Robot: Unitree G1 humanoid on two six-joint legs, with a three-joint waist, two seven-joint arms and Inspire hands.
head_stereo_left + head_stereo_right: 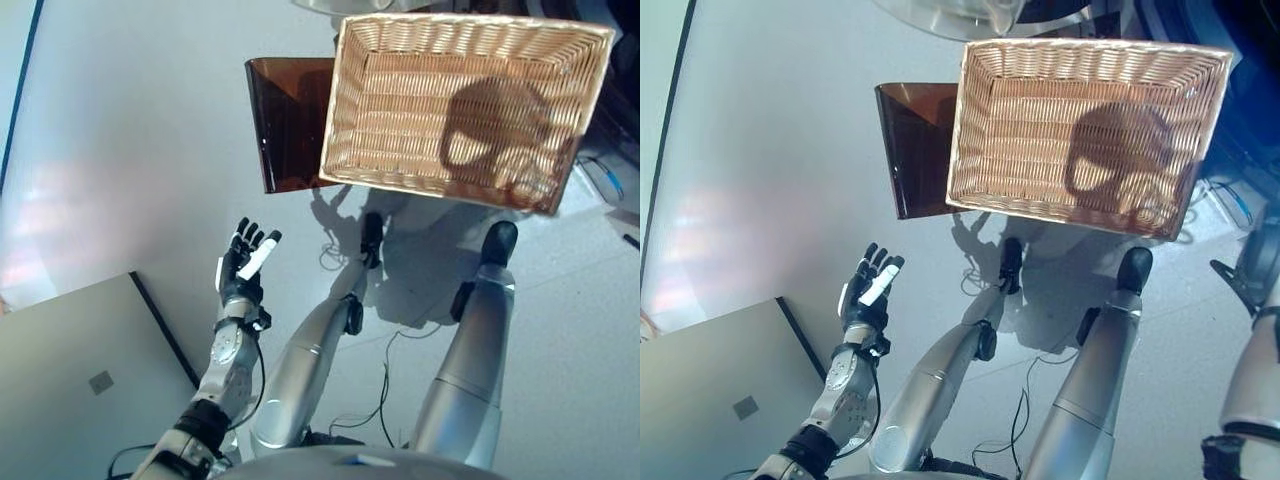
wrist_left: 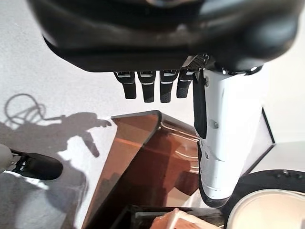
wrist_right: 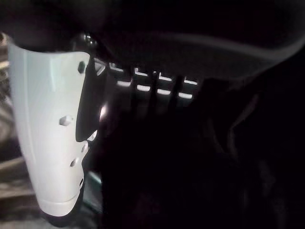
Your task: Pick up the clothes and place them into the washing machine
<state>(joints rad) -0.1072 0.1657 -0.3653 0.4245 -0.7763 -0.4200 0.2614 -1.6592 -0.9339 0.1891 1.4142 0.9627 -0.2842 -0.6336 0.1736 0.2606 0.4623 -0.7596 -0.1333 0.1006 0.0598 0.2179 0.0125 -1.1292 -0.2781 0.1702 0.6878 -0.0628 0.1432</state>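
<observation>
The shallow wicker basket (image 1: 455, 100) rests on the low dark brown box (image 1: 285, 120), and its woven bottom lies bare under a shadow. My left hand (image 1: 240, 265) hangs open over the pale floor, below and left of the box, holding nothing. In the left wrist view its fingers (image 2: 145, 88) are straight, with the brown box (image 2: 143, 162) past them. In the right wrist view my right hand (image 3: 47, 133) sits in a dark space with its thumb and fingers straight. Dark folds of cloth (image 3: 228, 152) lie just beyond them.
The washing machine's silver door rim (image 1: 970, 15) shows just beyond the basket. Its round door also shows in the left wrist view (image 2: 267, 210). A flat grey panel (image 1: 80, 370) lies on the floor at the lower left. Dark blue gear (image 1: 1240, 110) stands to the right of the basket.
</observation>
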